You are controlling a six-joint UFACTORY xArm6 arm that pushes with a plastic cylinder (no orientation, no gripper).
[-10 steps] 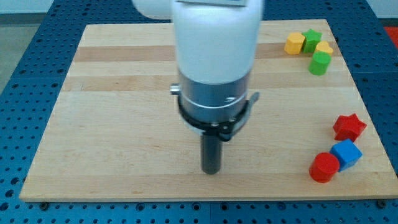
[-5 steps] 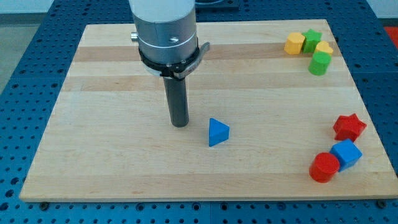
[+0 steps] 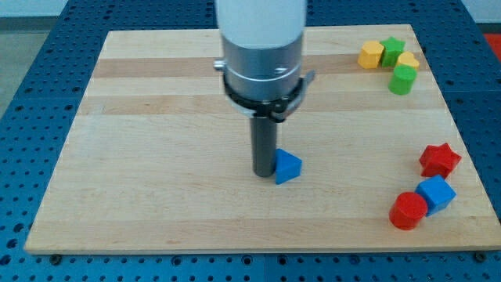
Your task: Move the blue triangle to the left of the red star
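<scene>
where wooden board (image 3: 141, 157) lies on blue pegboard (image 3: 23, 70), my tip (image 3: 263, 173) touches blue triangle (image 3: 287, 167); no pincer visible.

1. This is looking like a robotics lab or test bench, not a home or a shop.
2. A blue perforated base (image 3: 31, 70), with its regular grid of mounting holes, is lying under and around everything, as on an experiment table.
3. A plain wooden board (image 3: 156, 117) is sitting on that base as a bare work surface.
4. A white and metal robot arm (image 3: 262, 55) is hanging over the board, ending in a dark rod.
5. Small coloured toy-like blocks (image 3: 389, 59) are lying on the board, as in a pushing trial.
</scene>
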